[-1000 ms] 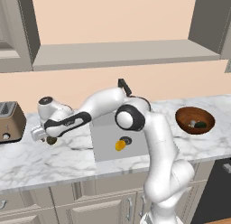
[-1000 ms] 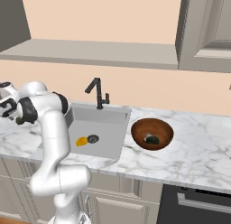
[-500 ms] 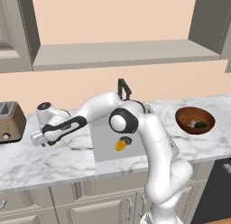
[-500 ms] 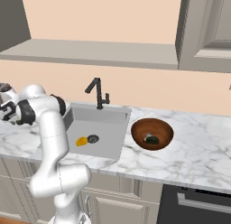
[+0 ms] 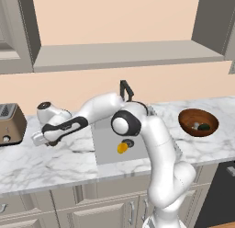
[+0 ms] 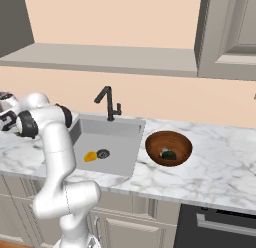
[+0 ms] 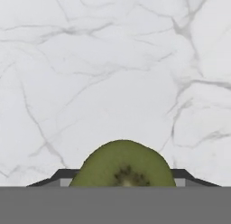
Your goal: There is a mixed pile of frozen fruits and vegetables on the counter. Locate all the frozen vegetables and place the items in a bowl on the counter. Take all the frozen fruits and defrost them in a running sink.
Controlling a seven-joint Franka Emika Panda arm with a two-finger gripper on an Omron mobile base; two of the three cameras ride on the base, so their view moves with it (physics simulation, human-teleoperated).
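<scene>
Surface [image 5: 55, 165]: white marble with grey veins, running across the lower half of both base views, over beige cabinets.

Sink [image 5: 108, 146]: grey recessed basin at centre of the left base view, black faucet [image 6: 107, 103] at its back edge. An orange fruit [image 5: 122, 148] lies on the basin floor, just beside the round drain [image 6: 103, 153].

Bowl [image 6: 152, 142]: reddish-brown, on the surface just right of the sink. Inside it lie a dark green ball [image 6: 169, 154] and a pale item beside it, probably the mushroom [image 5: 196, 126]; too small to be sure.

Toaster [image 5: 10, 123]: at the left edge of the left base view, standing on the surface.

Arm: reaches left and low over the surface, left of the sink.

Tool [image 5: 40, 139]: at centre left of the left base view, close over the marble. In the hand view a kiwi [image 7: 122, 164], green cut face with pale core, sits at bottom centre between the two dark fingertips [image 7: 61, 175]. Whether the jaws press on it cannot be told.
</scene>
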